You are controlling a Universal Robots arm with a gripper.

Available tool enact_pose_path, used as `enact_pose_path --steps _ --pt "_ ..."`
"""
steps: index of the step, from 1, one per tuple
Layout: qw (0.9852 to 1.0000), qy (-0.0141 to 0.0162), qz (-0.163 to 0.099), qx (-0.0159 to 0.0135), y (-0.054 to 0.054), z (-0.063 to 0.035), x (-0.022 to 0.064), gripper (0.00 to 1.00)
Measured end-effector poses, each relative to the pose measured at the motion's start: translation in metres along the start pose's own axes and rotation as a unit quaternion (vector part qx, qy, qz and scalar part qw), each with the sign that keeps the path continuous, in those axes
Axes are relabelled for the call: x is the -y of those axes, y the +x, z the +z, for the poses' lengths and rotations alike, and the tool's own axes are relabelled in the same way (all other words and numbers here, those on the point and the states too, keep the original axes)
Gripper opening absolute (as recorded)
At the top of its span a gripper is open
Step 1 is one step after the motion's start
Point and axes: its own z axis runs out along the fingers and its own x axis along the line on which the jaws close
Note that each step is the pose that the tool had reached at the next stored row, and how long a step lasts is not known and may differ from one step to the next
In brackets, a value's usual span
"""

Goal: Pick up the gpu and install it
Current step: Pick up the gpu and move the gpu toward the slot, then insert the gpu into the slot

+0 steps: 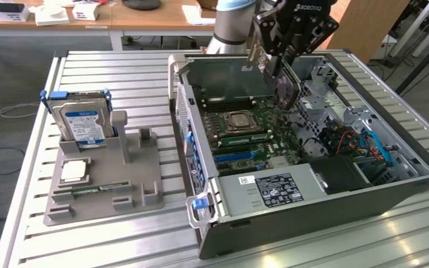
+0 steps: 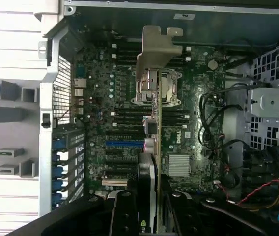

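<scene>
The gpu hangs edge-down above the open computer case, over the motherboard. My gripper is shut on its upper edge. In the wrist view the gpu appears edge-on between my black fingers, and its silver end bracket points away from the camera. It floats over the motherboard, in line with the CPU socket. A blue expansion slot lies beside and below the card, apart from it.
On the slatted table beside the case stands a grey fixture holding a silver hard drive, a CPU and a green memory stick. Cables and a drive cage crowd the case's far side.
</scene>
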Motion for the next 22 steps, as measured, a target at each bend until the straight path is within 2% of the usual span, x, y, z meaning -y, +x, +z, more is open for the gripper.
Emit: enact_pose_path --steps 7,22 --pt "1.0000 0.0000 0.000 0.0000 -0.025 -0.0002 0.0003 0.27" --pt "1.0000 0.0000 0.000 0.0000 -0.025 -0.0002 0.0003 0.27"
